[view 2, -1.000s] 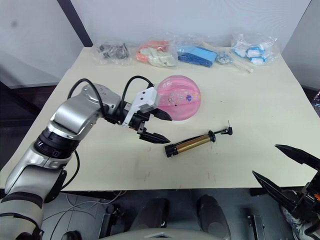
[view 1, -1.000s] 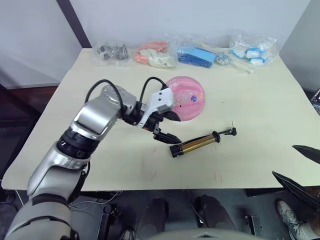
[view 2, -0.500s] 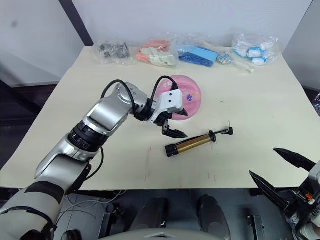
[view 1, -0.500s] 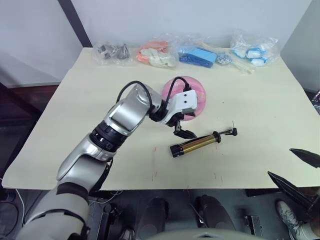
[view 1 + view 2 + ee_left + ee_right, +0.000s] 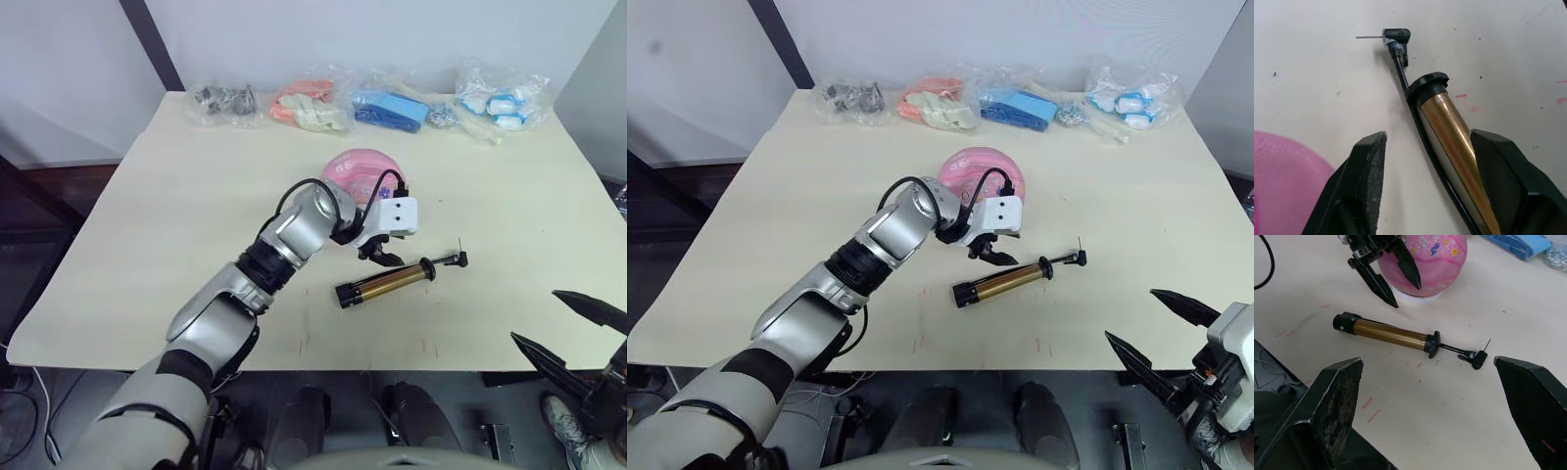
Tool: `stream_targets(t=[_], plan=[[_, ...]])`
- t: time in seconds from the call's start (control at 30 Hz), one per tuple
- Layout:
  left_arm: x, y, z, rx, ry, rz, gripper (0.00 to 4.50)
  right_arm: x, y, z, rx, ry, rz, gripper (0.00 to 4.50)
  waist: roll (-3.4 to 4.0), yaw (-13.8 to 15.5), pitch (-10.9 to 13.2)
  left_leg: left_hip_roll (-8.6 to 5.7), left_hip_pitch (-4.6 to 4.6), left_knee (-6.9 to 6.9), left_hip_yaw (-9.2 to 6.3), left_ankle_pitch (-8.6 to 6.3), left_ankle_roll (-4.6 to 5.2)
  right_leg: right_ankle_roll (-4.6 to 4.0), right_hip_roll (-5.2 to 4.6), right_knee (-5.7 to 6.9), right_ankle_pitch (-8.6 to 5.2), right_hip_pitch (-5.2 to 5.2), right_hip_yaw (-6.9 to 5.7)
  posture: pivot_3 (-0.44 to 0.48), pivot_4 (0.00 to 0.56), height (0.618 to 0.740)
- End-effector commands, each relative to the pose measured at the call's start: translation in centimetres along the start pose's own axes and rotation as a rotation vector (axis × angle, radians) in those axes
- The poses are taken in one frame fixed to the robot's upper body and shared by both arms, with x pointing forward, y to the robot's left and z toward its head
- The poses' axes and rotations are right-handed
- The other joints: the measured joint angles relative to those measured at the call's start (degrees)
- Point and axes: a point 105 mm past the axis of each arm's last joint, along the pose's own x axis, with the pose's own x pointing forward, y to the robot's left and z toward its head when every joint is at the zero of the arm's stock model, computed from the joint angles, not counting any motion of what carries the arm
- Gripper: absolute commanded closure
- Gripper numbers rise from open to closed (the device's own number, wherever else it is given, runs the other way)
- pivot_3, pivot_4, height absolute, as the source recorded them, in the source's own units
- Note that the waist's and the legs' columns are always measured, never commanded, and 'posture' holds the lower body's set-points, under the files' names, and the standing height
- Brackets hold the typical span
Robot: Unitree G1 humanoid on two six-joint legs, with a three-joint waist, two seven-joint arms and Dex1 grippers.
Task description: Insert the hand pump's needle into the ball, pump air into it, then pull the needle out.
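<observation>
— Fingers (image 5: pixel 1369 181) of the left gripper (image 5: pixel 1425 161) are standing apart over the worktop (image 5: pixel 176 225), straddling the pump (image 5: pixel 1449 147) barrel without touching it.

— Why there?

— Probably lining up a grasp. The needle (image 5: pixel 1369 37) is lying beyond their tips; the ball (image 5: pixel 1432 259) is sitting just behind them.

— And the right gripper (image 5: pixel 1435 396)?

— Its fingers are gaping wide too, holding nothing, well short of the pump.

— Anything unclear?

— The pump's handle end is running out of view beneath the wrist, and I can't find the valve hole.

Bright even light, soft shadows; glare streak on hand pump (image 5: pixel 1449 132) (barrel).
</observation>
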Motion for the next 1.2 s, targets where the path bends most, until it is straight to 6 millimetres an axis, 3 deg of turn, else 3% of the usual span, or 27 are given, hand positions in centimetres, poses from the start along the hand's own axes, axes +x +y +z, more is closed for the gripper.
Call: stream_targets(t=[0.03,0.33,0.93,1.2], plan=[[0.5,0.5,0.6,0.072,0.017,0.025,1.6,0.1,0.4,0.4,-0.02,-0.014,0.001,0.0,0.0,0.0,0.0,0.0,0.01,0.0,0.0,0.0,0.0,0.0,0.01,0.01,0.0,0.0,0.0,0.0,0.15,0.74],[3.3,0.5,0.6,0.166,0.058,0.064,1.6,0.2,0.5,0.2,-0.016,-0.009,0.0,0.0,0.0,0.0,0.0,0.0,0.01,0.0,0.0,0.0,0.0,0.0,0.01,0.03,0.01,0.0,0.0,0.0,0.15,0.74],[4.7,1.1,-0.2,0.31,0.132,0.099,1.6,0.4,0.8,0.4,-0.012,-0.013,-0.003,0.0,0.0,0.0,0.0,-0.01,0.02,0.0,0.0,0.0,0.0,0.02,0.01,0.04,0.02,0.0,0.0,0.0,0.15,0.74],[6.2,-0.1,-0.3,0.202,0.124,0.011,1.6,0.5,0.8,0.4,-0.009,-0.012,-0.006,0.0,-0.01,0.0,0.0,-0.02,0.0,0.0,0.0,0.0,0.0,0.02,0.01,0.03,0.02,0.0,0.0,0.0,0.15,0.74]])
